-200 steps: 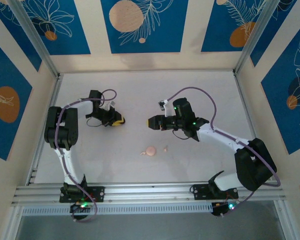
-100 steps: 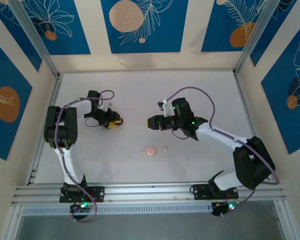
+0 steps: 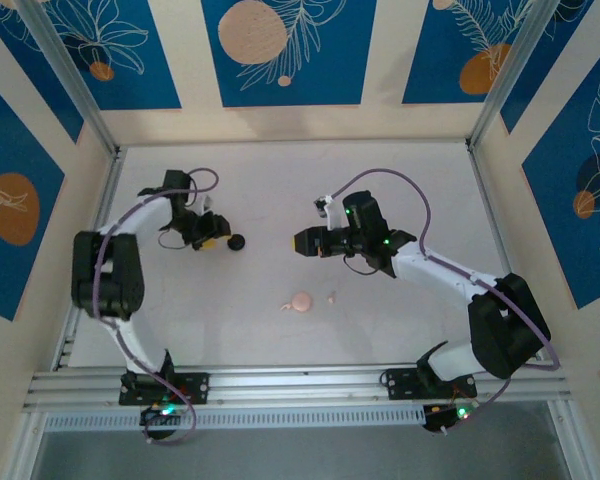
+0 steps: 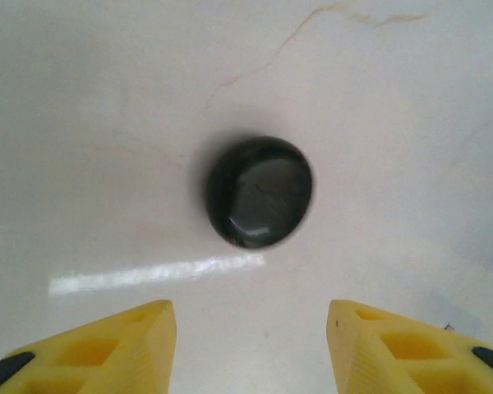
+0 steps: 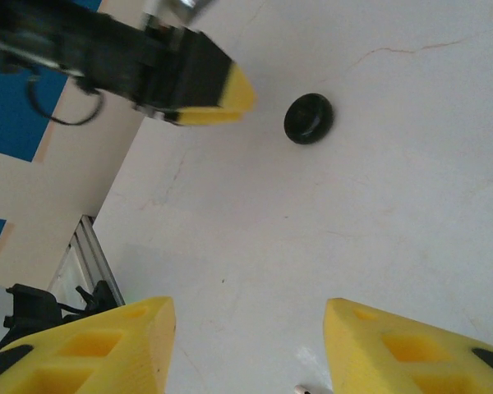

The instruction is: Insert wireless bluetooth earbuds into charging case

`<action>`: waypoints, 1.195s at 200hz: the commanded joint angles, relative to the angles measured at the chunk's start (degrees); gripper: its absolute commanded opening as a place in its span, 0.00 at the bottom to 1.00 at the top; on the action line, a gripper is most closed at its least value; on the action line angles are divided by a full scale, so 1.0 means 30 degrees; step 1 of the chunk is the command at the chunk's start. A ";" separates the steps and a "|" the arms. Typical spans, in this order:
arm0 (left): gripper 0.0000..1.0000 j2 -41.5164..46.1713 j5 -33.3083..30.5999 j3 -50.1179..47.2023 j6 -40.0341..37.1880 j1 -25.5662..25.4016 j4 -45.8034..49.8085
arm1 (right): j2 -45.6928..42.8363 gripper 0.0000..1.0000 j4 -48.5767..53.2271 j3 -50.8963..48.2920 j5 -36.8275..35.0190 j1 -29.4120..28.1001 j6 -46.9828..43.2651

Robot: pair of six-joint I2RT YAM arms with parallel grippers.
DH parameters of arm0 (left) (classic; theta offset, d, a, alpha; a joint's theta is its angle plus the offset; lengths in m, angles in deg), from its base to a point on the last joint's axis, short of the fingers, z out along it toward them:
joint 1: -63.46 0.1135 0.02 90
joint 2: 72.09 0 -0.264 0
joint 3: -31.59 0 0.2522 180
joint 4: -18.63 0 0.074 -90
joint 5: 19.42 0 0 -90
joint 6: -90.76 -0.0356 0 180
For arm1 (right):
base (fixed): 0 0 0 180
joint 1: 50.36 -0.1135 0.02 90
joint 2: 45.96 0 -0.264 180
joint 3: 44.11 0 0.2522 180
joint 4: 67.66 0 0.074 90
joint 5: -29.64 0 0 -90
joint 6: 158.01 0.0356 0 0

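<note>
Black case (image 4: 260,191), closed, lying free before my left claw (image 4: 248,316), spread and empty: I'd centre it in the gap, then pinch its rim squarely.

Too small overhead for any shape: pink earbuds (image 3: 331,297) beside pink case (image 3: 301,302); cropped at lower edge — left fingers (image 4: 107,349).

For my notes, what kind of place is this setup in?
Probably a robot test booth: a white table walled by blue-patterned panels, an aluminium rail along its near edge, left arm and right arm bolted there.
</note>
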 commanded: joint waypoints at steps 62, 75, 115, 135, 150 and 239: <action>0.50 0.9199 -0.6991 -0.4602 0.1595 -0.5892 0.1843 | -0.0301 0.52 1.0767 0.3338 -0.1482 0.0826 -0.2086; 0.50 0.9934 -0.7926 -0.5619 0.2406 -0.6983 0.1891 | 0.0109 0.52 1.3304 0.4176 -0.2170 0.0574 -0.1887; 0.49 1.0887 -1.0115 -0.8184 0.4974 -1.0365 0.1335 | 0.2292 0.57 1.8304 0.6432 -0.3743 -0.0877 0.0497; 0.49 1.0687 -1.0813 -0.9348 0.6234 -1.1501 0.0146 | 0.3530 0.59 1.9503 0.7301 -0.4741 -0.1805 0.1850; 0.49 1.0552 -1.0680 -1.0324 0.6765 -1.1770 -0.1145 | 0.4367 0.59 1.9691 0.7628 -0.4893 -0.2189 0.2739; 0.53 0.9583 -0.9706 -1.2509 0.6581 -1.1654 -0.4054 | 0.9646 0.64 2.0719 1.0195 -0.5875 -0.4767 0.5616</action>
